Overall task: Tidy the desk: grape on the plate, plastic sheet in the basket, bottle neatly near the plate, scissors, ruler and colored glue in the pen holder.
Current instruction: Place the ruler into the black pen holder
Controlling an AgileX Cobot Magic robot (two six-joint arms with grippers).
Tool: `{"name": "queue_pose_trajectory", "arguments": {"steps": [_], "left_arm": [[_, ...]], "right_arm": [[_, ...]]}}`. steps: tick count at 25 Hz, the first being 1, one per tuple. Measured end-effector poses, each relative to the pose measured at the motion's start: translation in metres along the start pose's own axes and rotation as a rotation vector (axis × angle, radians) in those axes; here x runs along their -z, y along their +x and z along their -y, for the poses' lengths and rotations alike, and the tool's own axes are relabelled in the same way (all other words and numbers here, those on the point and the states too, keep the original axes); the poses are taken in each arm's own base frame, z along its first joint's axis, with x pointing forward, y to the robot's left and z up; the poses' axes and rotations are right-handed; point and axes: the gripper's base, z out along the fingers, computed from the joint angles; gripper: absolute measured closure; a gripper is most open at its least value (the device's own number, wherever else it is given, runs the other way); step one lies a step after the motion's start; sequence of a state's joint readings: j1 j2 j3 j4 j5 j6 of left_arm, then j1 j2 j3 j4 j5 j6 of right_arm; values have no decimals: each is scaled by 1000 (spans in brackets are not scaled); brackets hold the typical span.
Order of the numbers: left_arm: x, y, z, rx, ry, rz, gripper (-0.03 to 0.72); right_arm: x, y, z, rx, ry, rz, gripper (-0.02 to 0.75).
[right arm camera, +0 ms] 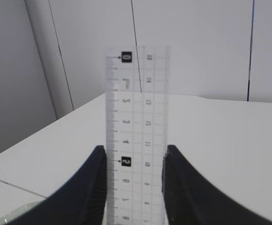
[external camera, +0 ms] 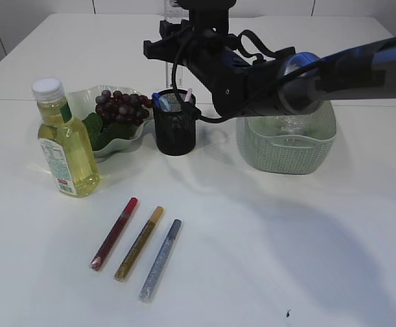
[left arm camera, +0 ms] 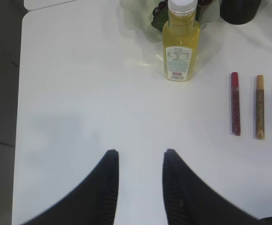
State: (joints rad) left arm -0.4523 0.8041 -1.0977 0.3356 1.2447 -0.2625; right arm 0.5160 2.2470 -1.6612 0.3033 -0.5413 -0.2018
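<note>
My right gripper (right arm camera: 135, 154) is shut on the clear ruler (right arm camera: 136, 117), gripping its two long edges and holding it upright. In the exterior view the ruler (external camera: 172, 68) hangs over the black mesh pen holder (external camera: 175, 129), where blue and pink tips poke out. The grape bunch (external camera: 121, 107) lies on the pale green plate (external camera: 119, 146). A yellow bottle (external camera: 63, 139) stands upright at the plate's left. Red (external camera: 114, 233), gold (external camera: 139, 243) and silver (external camera: 161, 259) glue pens lie side by side in front. My left gripper (left arm camera: 140, 157) hovers open over bare table, holding nothing.
A pale green woven basket (external camera: 286, 146) stands right of the pen holder, with something clear inside it. The right arm (external camera: 320, 78) reaches across above the basket. In the left wrist view the bottle (left arm camera: 181, 42) and the glue pens (left arm camera: 259, 107) lie ahead and to the right.
</note>
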Motion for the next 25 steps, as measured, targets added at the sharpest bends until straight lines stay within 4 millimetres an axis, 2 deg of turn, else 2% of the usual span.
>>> {"name": "queue_pose_trajectory", "arguments": {"steps": [12, 25], "left_arm": [[0, 0, 0, 0, 0, -2, 452], [0, 0, 0, 0, -1, -4, 450]], "right_arm": [[-8, 15, -2, 25, -32, -7, 450], [-9, 14, 5, 32, -22, -5, 450]]}}
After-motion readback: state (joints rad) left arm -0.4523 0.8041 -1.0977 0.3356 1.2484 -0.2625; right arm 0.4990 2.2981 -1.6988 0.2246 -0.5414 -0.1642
